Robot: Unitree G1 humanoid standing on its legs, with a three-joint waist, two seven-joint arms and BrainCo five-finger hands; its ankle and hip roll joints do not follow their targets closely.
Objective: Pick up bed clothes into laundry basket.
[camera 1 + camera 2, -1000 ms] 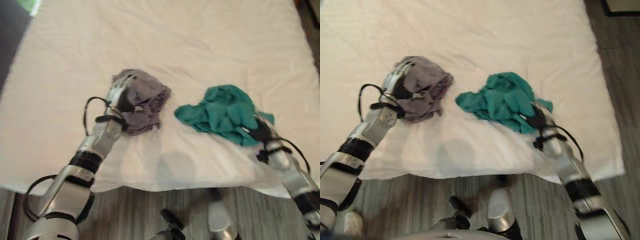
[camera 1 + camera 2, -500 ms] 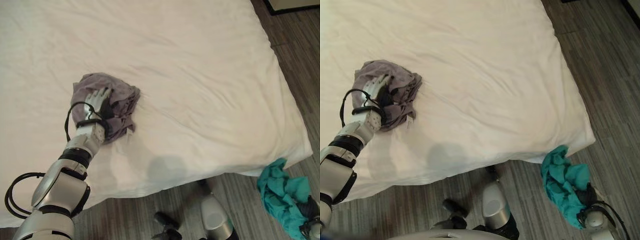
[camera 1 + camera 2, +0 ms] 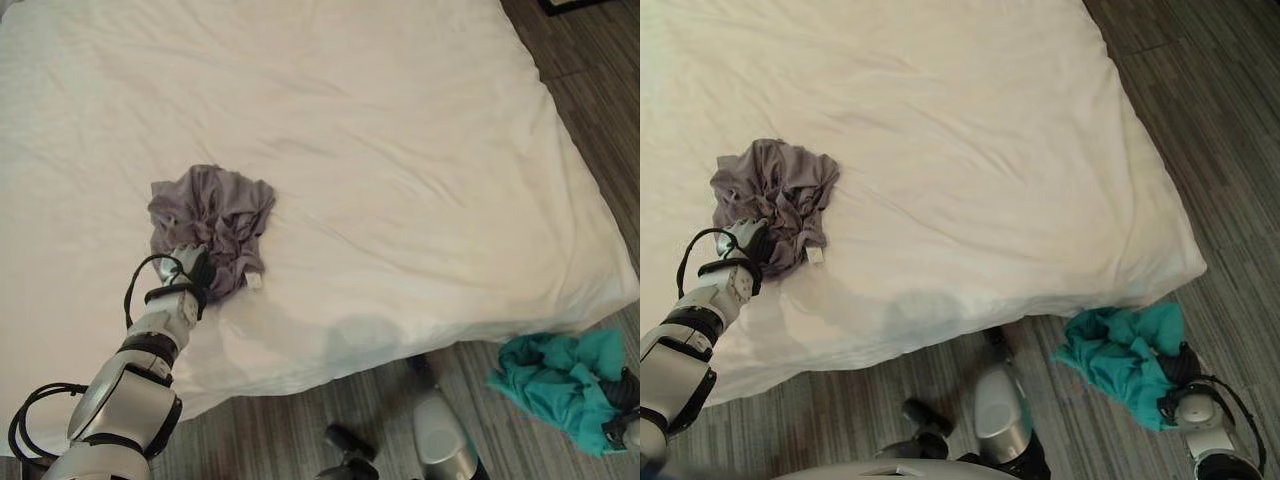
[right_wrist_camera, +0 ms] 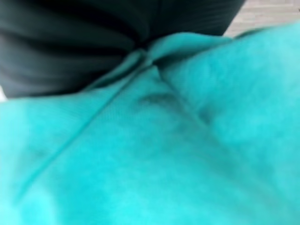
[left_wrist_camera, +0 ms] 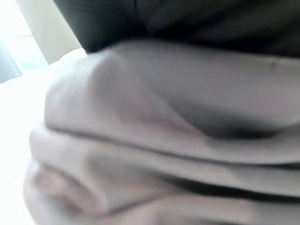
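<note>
White bedding covers the bed (image 3: 380,140) across most of the left eye view, with dark wood-plank floor (image 3: 590,60) along its right side and near edge. A crumpled grey garment (image 3: 212,222) lies on the sheet toward the robot's left, a small pale tag showing at its near edge. The left hand (image 3: 184,272) sits at the garment's near edge with cloth bunched over its front; its fingers are buried in the folds, so I cannot tell whether they grasp or lie loose. Off the bed, at lower right, a teal garment (image 3: 560,384) hangs bunched above the floor.

From the right eye view, the right hand (image 3: 1188,392) shows as a dark cover pressed against the teal garment's near right side, the cloth gathered at it and held clear of the planks; the fingers themselves are hidden in the fabric.

Grey cloth in soft layered folds takes up the left wrist view, the dark ribbed cover along one edge and bright bedding beyond.

Teal fabric lies right against the dark cover in the right wrist view, a strip of floor past it.
</note>
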